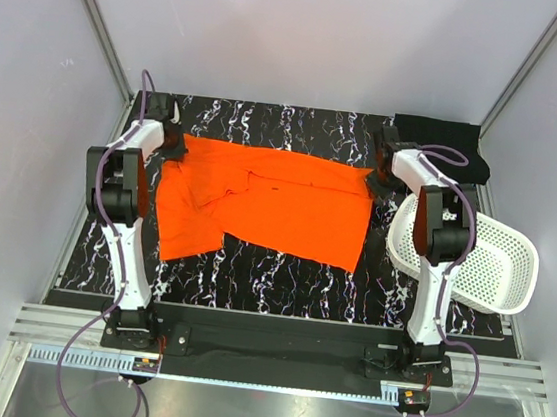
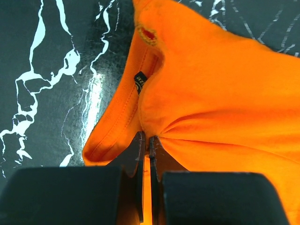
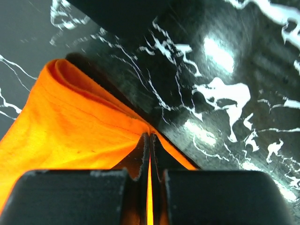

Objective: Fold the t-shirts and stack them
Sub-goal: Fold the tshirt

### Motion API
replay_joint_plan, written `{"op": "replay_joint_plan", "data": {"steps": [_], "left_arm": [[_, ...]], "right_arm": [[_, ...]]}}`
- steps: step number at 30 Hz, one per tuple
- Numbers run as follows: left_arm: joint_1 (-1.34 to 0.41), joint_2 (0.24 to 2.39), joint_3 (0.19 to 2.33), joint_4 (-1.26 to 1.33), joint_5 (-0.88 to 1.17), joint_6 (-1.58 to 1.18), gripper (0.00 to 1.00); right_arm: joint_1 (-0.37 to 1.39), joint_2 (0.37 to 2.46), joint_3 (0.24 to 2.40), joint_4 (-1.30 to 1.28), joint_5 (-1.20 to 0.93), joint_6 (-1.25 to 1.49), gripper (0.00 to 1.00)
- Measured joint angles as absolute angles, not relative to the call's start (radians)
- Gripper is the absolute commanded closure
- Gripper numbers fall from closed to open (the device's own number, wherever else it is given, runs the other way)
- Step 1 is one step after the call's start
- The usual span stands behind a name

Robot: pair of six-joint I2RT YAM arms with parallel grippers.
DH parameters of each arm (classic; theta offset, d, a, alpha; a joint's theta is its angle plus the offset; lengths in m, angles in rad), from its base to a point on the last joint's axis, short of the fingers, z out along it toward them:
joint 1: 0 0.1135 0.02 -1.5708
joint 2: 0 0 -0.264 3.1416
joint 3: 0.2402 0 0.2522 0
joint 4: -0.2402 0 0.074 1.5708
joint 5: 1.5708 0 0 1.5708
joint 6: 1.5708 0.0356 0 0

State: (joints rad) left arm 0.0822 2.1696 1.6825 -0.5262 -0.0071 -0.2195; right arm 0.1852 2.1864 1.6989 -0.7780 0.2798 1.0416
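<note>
Hands (image 2: 146, 139) (image 3: 150, 136) pinch orange t-shirt (image 1: 279, 207) near white basket (image 1: 497, 279).

Left gripper (image 2: 146, 140) pinching the orange t-shirt (image 2: 211, 93)
Its two dark fingers (image 2: 140, 161) are pressed together on a gathered fold of cloth, creases fanning out from the grip; a hemmed edge curls up at the left, a small black label (image 2: 140, 80) shows inside, and the black white-veined table (image 2: 47, 70) lies beyond

White arms (image 1: 124, 251), black fingers (image 2: 65, 197), purple cables (image 1: 142, 87)
</note>
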Motion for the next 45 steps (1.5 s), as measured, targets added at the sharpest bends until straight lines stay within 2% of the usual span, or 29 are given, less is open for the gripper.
{"op": "replay_joint_plan", "data": {"steps": [17,19,22,24,28,32,38,45], "left_arm": [[0.113,2.176,1.683,-0.526,-0.02,-0.263,1.0],[0.118,2.179,1.692,-0.53,-0.019,-0.266,1.0],[0.122,2.184,1.711,-0.532,-0.014,-0.266,0.87],[0.123,2.184,1.718,-0.533,-0.012,-0.263,0.72],[0.123,2.183,1.722,-0.533,0.001,-0.254,0.63],[0.124,2.181,1.752,-0.545,0.035,-0.251,0.62],[0.124,2.181,1.821,-0.54,0.109,-0.261,0.62],[0.124,2.217,1.877,-0.538,0.135,-0.258,0.6]], "right_arm": [[0.165,2.086,1.528,-0.64,0.125,1.112,1.0],[0.163,2.087,1.512,-0.628,0.115,1.116,0.96],[0.156,2.091,1.507,-0.609,0.088,1.119,0.84],[0.154,2.093,1.507,-0.595,0.066,1.104,0.77],[0.151,2.088,1.508,-0.578,0.059,1.036,0.68],[0.149,2.064,1.521,-0.572,0.046,0.951,0.66],[0.148,2.064,1.604,-0.551,-0.033,0.851,0.69],[0.148,2.148,1.694,-0.498,-0.132,0.778,0.69]]}}
